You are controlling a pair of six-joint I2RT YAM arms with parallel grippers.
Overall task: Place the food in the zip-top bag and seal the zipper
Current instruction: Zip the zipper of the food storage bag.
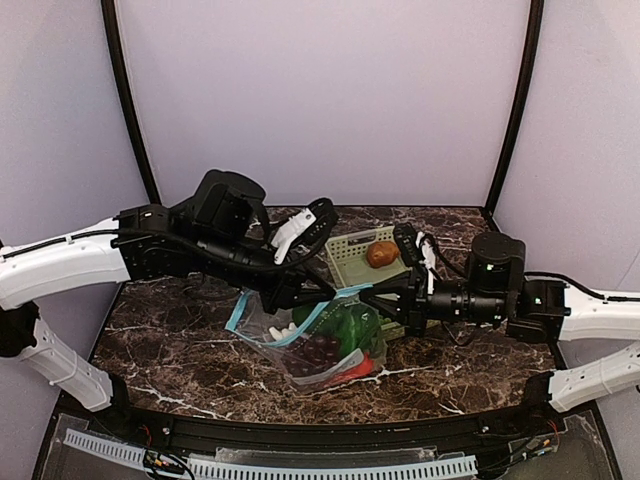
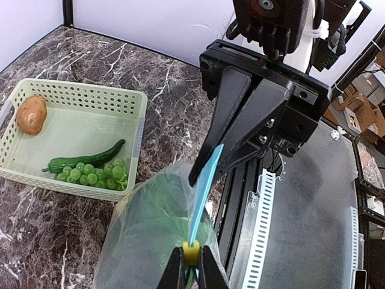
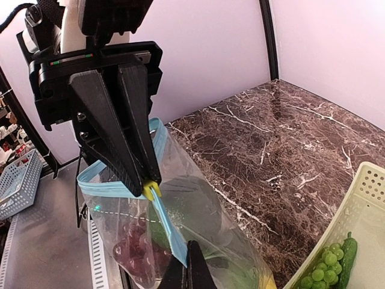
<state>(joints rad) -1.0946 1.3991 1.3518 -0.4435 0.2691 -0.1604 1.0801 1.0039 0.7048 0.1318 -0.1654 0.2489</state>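
Zipper pinched at two spots, bag slung between your arms.

Both sets of jaws are closed on the zipper (image 2: 201,198): your left jaws nip the yellow slider on the teal strip, your right jaws nearby along the same edge. The zip-top bag (image 1: 268,335) hangs from them, its belly sagging onto the marbled tabletop (image 1: 180,340) in front of the basket (image 2: 84,96). Thin, clear, crinkly film shows purple grapes (image 1: 318,350), a ruffled leafy green (image 1: 345,325) and a glossy red pepper (image 1: 355,368) inside. This looks like the sealing step, yet the mouth beyond your left jaws seems to gape, and the pale lattice basket holds a matte brown potato (image 2: 31,114), a slim green pepper (image 2: 84,159) and beaded green grapes (image 2: 93,174). Next, I judge, slide one pinch along the strip while the other anchors it, keeping the limp film taut.
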